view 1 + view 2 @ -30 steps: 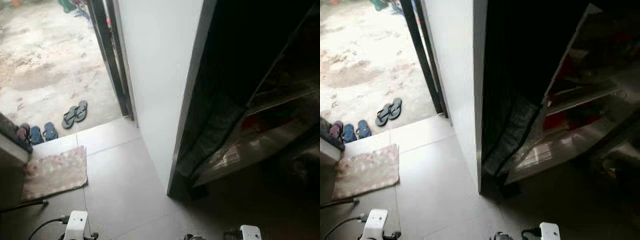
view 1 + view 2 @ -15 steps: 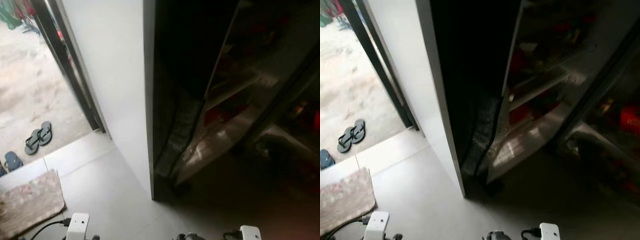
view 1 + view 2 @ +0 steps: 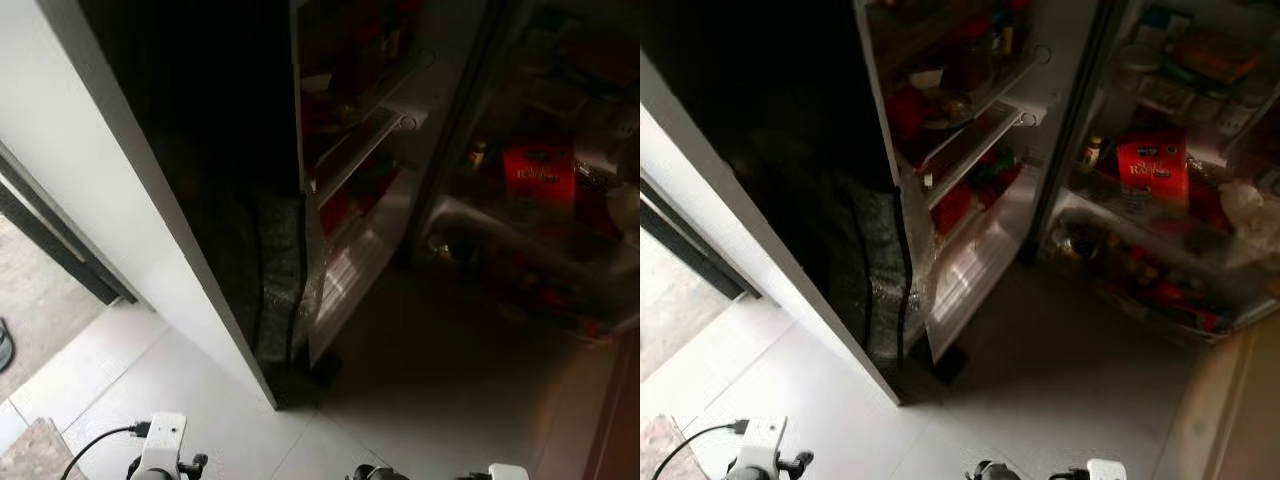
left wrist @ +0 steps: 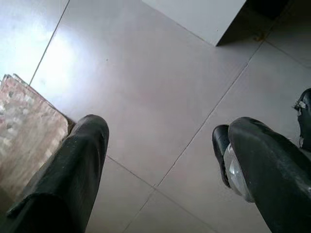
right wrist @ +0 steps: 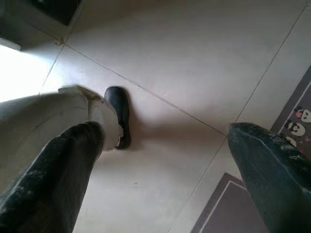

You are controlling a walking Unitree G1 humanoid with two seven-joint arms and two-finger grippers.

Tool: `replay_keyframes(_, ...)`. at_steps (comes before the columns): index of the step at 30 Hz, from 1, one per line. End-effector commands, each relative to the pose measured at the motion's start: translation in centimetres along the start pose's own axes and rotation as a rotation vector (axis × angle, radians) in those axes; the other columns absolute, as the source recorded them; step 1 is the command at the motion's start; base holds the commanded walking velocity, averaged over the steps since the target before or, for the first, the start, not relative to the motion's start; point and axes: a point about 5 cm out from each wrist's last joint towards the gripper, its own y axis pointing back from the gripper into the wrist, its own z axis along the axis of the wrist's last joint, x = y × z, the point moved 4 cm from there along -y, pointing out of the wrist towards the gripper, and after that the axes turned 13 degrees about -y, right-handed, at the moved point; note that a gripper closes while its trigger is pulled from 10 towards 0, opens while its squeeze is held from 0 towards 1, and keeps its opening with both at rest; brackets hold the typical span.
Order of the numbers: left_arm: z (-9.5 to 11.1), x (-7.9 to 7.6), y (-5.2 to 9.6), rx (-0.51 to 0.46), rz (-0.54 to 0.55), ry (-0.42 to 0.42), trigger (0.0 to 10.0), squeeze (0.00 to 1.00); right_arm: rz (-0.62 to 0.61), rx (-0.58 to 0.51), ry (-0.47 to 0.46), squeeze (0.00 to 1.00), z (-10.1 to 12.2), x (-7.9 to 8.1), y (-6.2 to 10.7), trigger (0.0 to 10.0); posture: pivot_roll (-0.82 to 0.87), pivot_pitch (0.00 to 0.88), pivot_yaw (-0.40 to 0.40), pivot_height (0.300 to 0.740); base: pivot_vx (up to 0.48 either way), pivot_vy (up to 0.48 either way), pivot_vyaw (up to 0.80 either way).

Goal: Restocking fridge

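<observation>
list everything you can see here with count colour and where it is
fridge door: 1, white inside, swung open at right, racks holding red and dark items too dim to name
fridge shelves: several, dim, at upper centre, crowded with food
red packet: 1, red with white print, standing upright on a door rack
white bag: 1, white, on the door rack right of the packet
small bottle: 1, dark with pale cap, left of the packet
tiled floor: pale tiles, before the fridge
mat: 1, brownish pattern, on the floor at the robot's left
panda mat: 1, grey, floor at right
left gripper: black fingers open, hanging over the floor
right gripper: black fingers open, hanging over the floor
</observation>
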Motion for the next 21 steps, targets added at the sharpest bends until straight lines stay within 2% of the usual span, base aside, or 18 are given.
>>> replay_keyframes(1, -2.47, -0.07, 0.47, 0.075, -0.009, -0.016, 10.0, 0.0, -0.001, 0.014, -0.014, 0.0, -0.6, 0.04, 0.1, 10.0, -0.05, 0.17, 0.042, 0.74, 0.0, 0.0, -0.78)
replay_keyframes(13, -2.77, -0.01, 0.53, 0.086, -0.008, -0.02, 10.0, 0.0, -0.009, 0.006, -0.011, 0.0, -0.5, 0.02, 0.09, 10.0, -0.06, 0.17, 0.045, 0.74, 0.0, 0.0, -0.74)
replay_keyframes(21, -3.02, -0.09, 0.59, 0.093, -0.014, -0.036, 10.0, 0.0, -0.032, -0.043, -0.015, 0.0, -0.03, -0.15, 0.15, 10.0, -0.06, 0.168, 0.046, 0.74, 0.0, 0.0, 0.0)
